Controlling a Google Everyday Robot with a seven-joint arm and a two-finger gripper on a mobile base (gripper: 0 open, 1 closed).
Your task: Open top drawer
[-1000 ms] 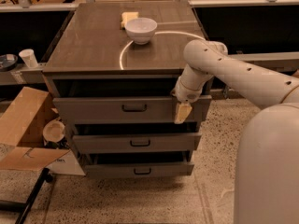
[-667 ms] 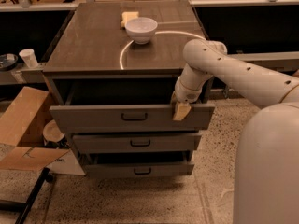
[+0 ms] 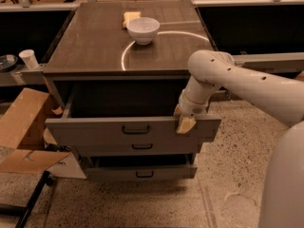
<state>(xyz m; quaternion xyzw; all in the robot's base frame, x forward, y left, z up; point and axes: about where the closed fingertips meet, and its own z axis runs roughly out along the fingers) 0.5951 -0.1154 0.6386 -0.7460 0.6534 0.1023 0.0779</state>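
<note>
The top drawer (image 3: 95, 129) stands pulled well out of the cabinet (image 3: 95, 46). Its front panel hangs forward of the two drawers below, and a dark, deep opening shows behind it. Its small black handle (image 3: 136, 129) sits at the centre of the panel, with nothing touching it.

The gripper (image 3: 185, 123) rests on the panel's top edge, right of the handle and near the right corner, with its tan tip lying over the front face. Whether it is clenched on the panel or released cannot be told. The arm (image 3: 237, 80) comes down to it from the right, passing just beside the cabinet's front right corner.

There are three drawers in all. The middle drawer (image 3: 109, 148) shows only a narrow strip of front beneath the top one. The bottom drawer (image 3: 114, 173) stands slightly out, with a dark gap above it. Each has one black handle at its centre.

The speckled floor (image 3: 156, 203) in front of the drawers is bare. To the left, one cardboard box (image 3: 21, 127) lies open, with a flap near the top drawer's left corner. To the right, the robot's pale body (image 3: 285, 184) fills the lower corner, well apart from the panel's right end.

On the cabinet top sit one white bowl (image 3: 143, 30) and, just behind it, one yellow block (image 3: 130, 17). One paper cup (image 3: 29, 58) stands on the ledge to the left.
</note>
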